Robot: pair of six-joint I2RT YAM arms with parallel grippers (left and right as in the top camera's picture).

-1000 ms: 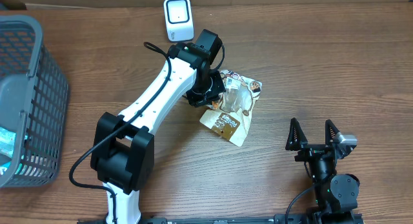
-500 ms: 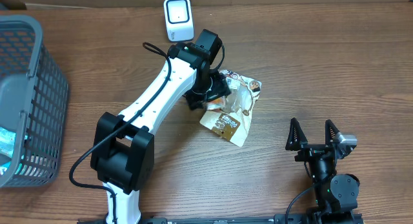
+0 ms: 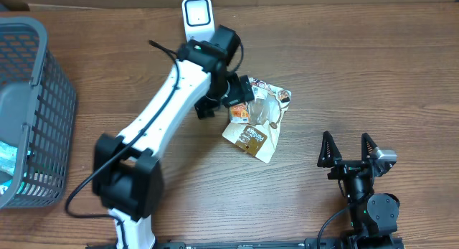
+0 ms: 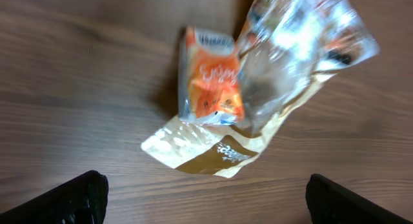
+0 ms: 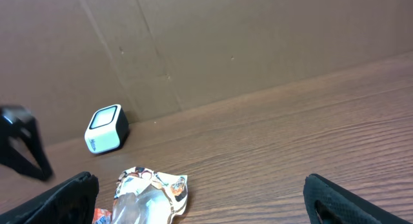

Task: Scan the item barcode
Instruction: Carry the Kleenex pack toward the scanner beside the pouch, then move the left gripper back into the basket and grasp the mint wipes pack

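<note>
1. Over mid-table, my left gripper [image 3: 224,100] hangs at the upper-left edge of the snack bag [image 3: 258,123], jaws spread wide, nothing between them
2. From my left wrist camera both fingertips [image 4: 72,197] sit in the bottom corners; the bag lies flat on the wooden table [image 4: 71,82] ahead of them, apart from both (print too blurred to read)
3. Bag has a clear crinkled top and a tan lower end, with an orange packet [image 4: 211,82] showing on its left side in that view
4. White scanner [image 3: 197,13] stands upright at the far table edge, just behind my left wrist in the overhead view; it is near the bag but not touching it
5. My right gripper [image 3: 349,150] sits at the near right of the table, fingers apart and empty, pointing toward the far side, well apart from the bag
6. Right wrist camera shows the scanner near the cardboard wall [image 5: 258,43], with the bag lying in front of it (low in frame, partly cut off)
7. Grey basket [image 3: 43,84] is at the left edge, well apart from the bag
</note>
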